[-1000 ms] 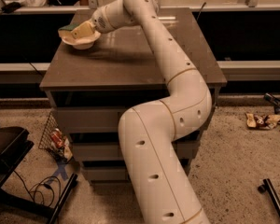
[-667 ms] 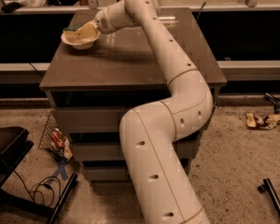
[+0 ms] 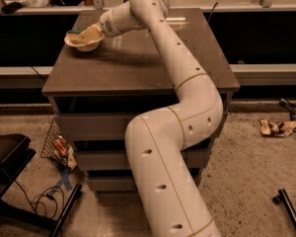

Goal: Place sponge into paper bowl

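My hand point(image 3: 89, 34) is at the far left corner of the surface point(image 3: 138, 63), reaching over the bowl point(image 3: 78, 44) with its tip inside the rim; my arm stretches across the surface to get there. Against a second ago very little has changed; the bowl sits in the same spot, and my wrist has only eased a touch lower and further left, so the hand sits a little deeper over the bowl. A dark green sliver with pale yellow beside it shows at the bowl's back edge, right at the tip of my hand; I take that for the sponge point(image 3: 76, 32), already within the rim and apparently inside the bowl, though I cannot say whether it rests on the bottom. Whether my hand is spread or pinching the sponge I cannot tell; it blends with the sponge from here. My judgement is that carrying is over and the task is at the release; what remains is to make sure the sponge is let go cleanly and lift away without dragging the light bowl.
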{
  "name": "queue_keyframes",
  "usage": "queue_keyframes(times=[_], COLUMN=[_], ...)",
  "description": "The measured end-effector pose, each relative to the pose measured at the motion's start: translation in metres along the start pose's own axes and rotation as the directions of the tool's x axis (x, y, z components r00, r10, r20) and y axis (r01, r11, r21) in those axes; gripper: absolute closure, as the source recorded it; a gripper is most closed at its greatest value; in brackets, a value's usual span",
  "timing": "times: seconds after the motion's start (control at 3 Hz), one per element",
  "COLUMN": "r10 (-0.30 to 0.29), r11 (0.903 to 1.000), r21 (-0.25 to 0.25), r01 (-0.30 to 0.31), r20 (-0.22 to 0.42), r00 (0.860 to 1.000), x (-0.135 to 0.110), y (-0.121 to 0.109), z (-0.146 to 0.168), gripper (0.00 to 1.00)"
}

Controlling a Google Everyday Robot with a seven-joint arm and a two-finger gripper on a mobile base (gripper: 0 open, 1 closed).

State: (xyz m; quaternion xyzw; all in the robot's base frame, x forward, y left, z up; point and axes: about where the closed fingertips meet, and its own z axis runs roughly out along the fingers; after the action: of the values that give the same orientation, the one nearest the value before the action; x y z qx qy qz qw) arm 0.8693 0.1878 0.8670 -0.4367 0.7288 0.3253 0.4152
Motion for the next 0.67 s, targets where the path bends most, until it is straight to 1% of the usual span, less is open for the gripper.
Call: queue_keyframes(times=[0.33, 0.67], r10=[0.002, 0.000], r11=[1.0000, 0.9999], r21=[-0.008, -0.014], r01=[-0.002, 0.000], r20=[-0.006, -0.002], r00=[1.000, 1.000], x=[0.0027, 0.0016], y=[0.0024, 0.0045], z=[0.0073, 0.0093], gripper=[0.00, 0.00])
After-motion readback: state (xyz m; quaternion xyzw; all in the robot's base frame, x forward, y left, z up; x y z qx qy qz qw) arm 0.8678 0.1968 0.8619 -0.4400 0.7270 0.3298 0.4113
